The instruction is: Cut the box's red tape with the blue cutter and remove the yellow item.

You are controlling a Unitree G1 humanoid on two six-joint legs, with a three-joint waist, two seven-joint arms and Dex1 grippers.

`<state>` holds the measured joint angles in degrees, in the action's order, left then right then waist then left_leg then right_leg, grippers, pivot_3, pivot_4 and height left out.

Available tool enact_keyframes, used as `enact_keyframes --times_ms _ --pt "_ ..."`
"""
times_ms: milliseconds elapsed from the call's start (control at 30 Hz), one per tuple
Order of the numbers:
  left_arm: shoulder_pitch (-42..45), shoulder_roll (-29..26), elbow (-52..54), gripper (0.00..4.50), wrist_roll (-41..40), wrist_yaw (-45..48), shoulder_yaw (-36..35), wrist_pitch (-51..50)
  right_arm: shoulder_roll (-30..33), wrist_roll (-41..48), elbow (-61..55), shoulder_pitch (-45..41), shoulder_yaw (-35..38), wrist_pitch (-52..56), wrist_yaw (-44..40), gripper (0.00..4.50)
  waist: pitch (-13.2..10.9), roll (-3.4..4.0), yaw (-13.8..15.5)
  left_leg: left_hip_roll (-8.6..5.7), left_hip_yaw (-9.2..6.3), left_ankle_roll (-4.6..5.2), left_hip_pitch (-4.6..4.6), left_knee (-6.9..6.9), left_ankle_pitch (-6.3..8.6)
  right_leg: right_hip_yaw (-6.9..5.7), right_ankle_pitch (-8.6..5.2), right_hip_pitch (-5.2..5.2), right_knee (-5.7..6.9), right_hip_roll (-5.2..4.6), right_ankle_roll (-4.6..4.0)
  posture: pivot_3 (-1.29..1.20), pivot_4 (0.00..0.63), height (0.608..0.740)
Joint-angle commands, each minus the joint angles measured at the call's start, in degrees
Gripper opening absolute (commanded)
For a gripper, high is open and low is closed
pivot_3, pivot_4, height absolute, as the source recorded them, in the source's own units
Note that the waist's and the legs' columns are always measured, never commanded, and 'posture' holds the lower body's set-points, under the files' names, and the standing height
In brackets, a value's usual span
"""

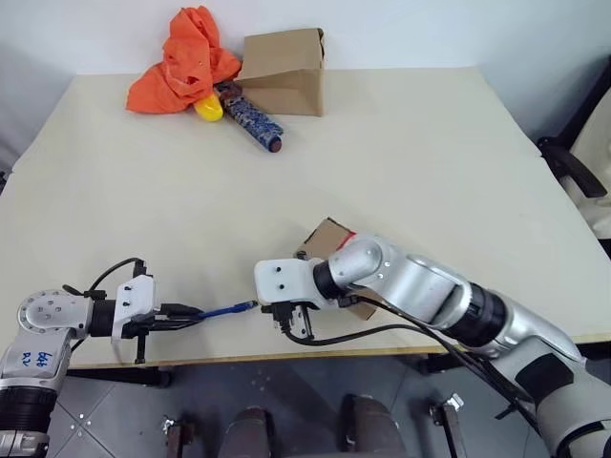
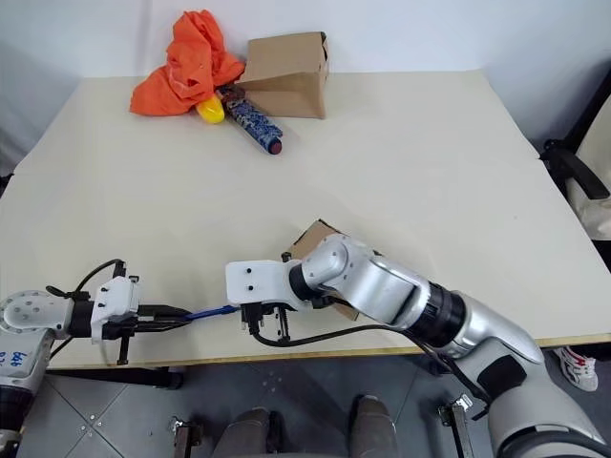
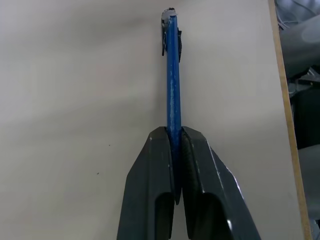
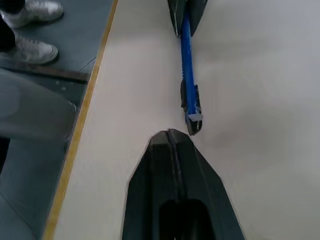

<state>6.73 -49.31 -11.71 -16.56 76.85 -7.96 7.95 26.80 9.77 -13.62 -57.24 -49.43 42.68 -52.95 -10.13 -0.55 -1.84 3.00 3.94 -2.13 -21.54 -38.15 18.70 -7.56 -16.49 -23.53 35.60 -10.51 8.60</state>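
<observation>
left gripper (image 3: 175,150): jaws pinching blue cutter (image 3: 173,85) | right gripper (image 4: 172,137): jaws pressed together, empty, near cutter tip

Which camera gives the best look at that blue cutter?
The left wrist view: the blue cutter runs full length from the left claw shut on it. The right wrist view shows its tip; the eye views, a thin sliver.

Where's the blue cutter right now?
The blue cutter is clamped in the left gripper near the table's front edge, its tip pointing at the shut right gripper.

Lab-like room — table with a few things on it, grey floor (image 1: 124,420).
</observation>
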Motion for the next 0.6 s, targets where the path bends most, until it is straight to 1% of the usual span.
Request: enact_keyframes --times_ms 33,167,300,400,433,500,600 --pt "-1.37 -0.39 1.55 0.01 0.17 -0.17 0.79 -0.36 -2.67 -4.48 4.25 -1.08 -0.94 -5.88 -2.14 0.00 0.00 0.00 -0.01 0.01 0.00 0.00 0.01 0.00 0.00 0.00 0.00 0.00 0.01 0.00 0.00 0.00 0.150 0.740" --pt "-1.71 -0.82 2.10 0.01 0.09 -0.97 0.85 -2.92 -5.79 -6.12 7.60 -1.23 0.95 -9.14 -3.68 0.00 0.00 0.00 -0.02 0.01 0.00 -0.01 0.00 0.02 0.01 -0.01 0.00 0.00 0.01 0.00 0.00 0.00 0.150 0.740" --pt "-1.05 -0.99 2.24 0.01 0.69 -3.18 0.94 -7.15 -7.49 -7.29 9.11 -0.97 3.19 -10.53 -4.32 0.00 0.00 0.00 -0.01 0.01 0.00 -0.01 0.01 0.01 0.00 -0.01 0.00 0.01 0.01 0.00 0.00 0.00 0.150 0.740" --pt "-1.83 -1.89 4.21 0.01 -1.50 -3.23 0.77 -15.47 -7.85 -6.72 8.81 -0.57 6.60 -10.81 -4.55 0.00 0.00 0.00 0.03 0.01 0.00 -0.01 0.02 0.00 0.00 -0.01 0.00 0.03 0.01 0.00 0.00 0.00 0.150 0.740" --pt "-2.11 -2.58 4.76 0.01 -0.70 -3.82 1.09 -16.99 -7.90 -6.56 8.61 -0.47 7.75 -10.64 -4.49 0.00 0.00 0.00 0.02 0.01 0.00 -0.01 0.02 0.00 0.00 0.00 0.00 0.03 0.01 0.00 0.00 0.00 0.150 0.740" --pt "-1.91 -2.87 4.87 0.66 0.37 -4.99 1.20 -17.88 -7.54 -5.94 7.57 -0.34 9.74 -9.83 -5.23 0.00 0.00 0.00 0.03 0.02 0.00 -0.01 0.03 0.00 0.00 0.00 0.00 0.03 0.02 0.01 0.00 0.00 0.150 0.740" --pt "-1.33 -2.65 4.24 1.42 0.54 -4.97 1.18 -17.71 -7.07 -5.16 5.78 -0.03 11.90 -8.38 -6.54 0.00 0.00 0.01 0.04 0.02 0.00 -0.01 0.06 0.02 0.00 0.00 0.00 0.03 0.03 0.01 -0.01 0.00 0.150 0.740"
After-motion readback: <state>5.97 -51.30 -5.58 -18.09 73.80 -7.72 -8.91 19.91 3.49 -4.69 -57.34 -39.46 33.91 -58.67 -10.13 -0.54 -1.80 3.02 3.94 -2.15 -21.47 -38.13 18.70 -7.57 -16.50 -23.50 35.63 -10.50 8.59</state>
